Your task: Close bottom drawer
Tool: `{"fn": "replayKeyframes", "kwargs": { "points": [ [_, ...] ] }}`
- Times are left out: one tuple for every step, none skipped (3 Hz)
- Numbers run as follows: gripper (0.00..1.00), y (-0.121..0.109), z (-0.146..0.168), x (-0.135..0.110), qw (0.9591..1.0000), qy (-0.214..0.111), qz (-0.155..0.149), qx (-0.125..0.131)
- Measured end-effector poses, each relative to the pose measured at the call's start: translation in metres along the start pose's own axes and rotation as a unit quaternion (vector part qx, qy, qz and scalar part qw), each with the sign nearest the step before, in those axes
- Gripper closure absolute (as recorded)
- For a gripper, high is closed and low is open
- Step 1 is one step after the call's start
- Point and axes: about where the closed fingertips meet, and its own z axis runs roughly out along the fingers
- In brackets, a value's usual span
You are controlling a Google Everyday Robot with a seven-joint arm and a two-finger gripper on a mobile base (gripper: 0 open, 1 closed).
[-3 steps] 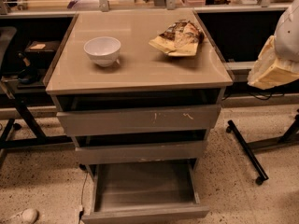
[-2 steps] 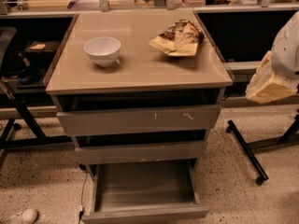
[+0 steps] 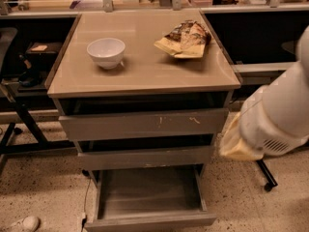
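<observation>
The bottom drawer is pulled out of the grey cabinet, and its shallow grey tray shows bare. Above it are the middle drawer front and the widest front with pale scratches. My white arm comes in from the right edge. Its yellowish end, the gripper, hangs just right of the cabinet at the height of the middle drawer, above and to the right of the open drawer and not touching it.
A white bowl and a crumpled snack bag lie on the cabinet top. A black wheeled leg stands on the floor at right, black frame legs at left, and a white shoe at bottom left.
My arm has come down and to the left, from beside the cabinet top to beside the middle drawer. The drawers, bowl and bag have not moved.
</observation>
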Motion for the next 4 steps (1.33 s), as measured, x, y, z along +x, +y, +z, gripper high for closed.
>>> {"fn": "replayKeyframes", "kwargs": {
  "points": [
    [1.00,0.025,0.030,0.011,0.9993,0.017,-0.002,-0.033],
    [1.00,0.025,0.030,0.011,0.9993,0.017,-0.002,-0.033],
    [1.00,0.035,0.062,0.013,0.9987,0.002,0.002,-0.051],
    [1.00,0.061,0.151,0.017,0.9952,0.001,0.015,-0.096]
  ]
}}
